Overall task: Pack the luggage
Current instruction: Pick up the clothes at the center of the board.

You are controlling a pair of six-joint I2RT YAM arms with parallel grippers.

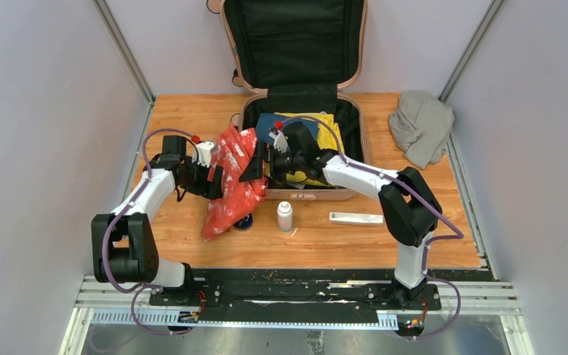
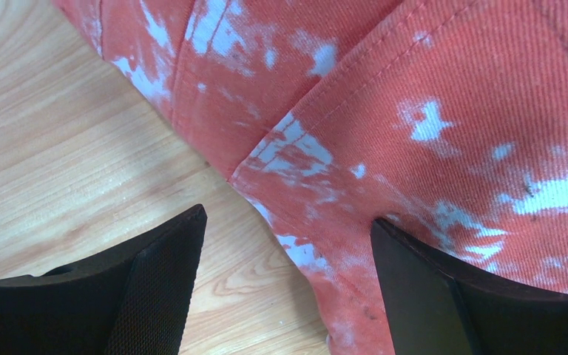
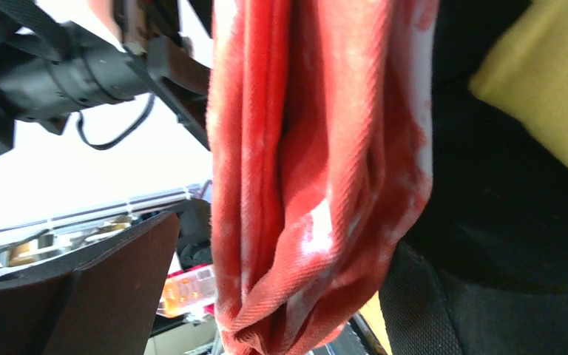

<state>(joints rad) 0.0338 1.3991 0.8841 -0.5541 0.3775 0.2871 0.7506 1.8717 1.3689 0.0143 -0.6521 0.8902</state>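
The luggage (image 1: 357, 133), a pale pink suitcase, lies open at the back of the table with its black-lined lid (image 1: 296, 37) upright. A red and white garment (image 1: 231, 185) drapes from the suitcase's left front corner down onto the table. My left gripper (image 1: 218, 181) is at its left side, open, with the cloth's edge (image 2: 414, 89) lying between the jaws (image 2: 288, 216) over the wood. My right gripper (image 1: 254, 168) faces it from the suitcase side, open, and folds of the garment (image 3: 318, 148) hang loosely between its fingers (image 3: 287, 233).
Blue (image 1: 270, 122) and yellow (image 1: 328, 137) items lie inside the suitcase. A white bottle (image 1: 285, 216), a dark round object (image 1: 244, 223) and a flat white strip (image 1: 356, 217) sit on the table in front. A grey cloth bundle (image 1: 420, 124) lies at the back right.
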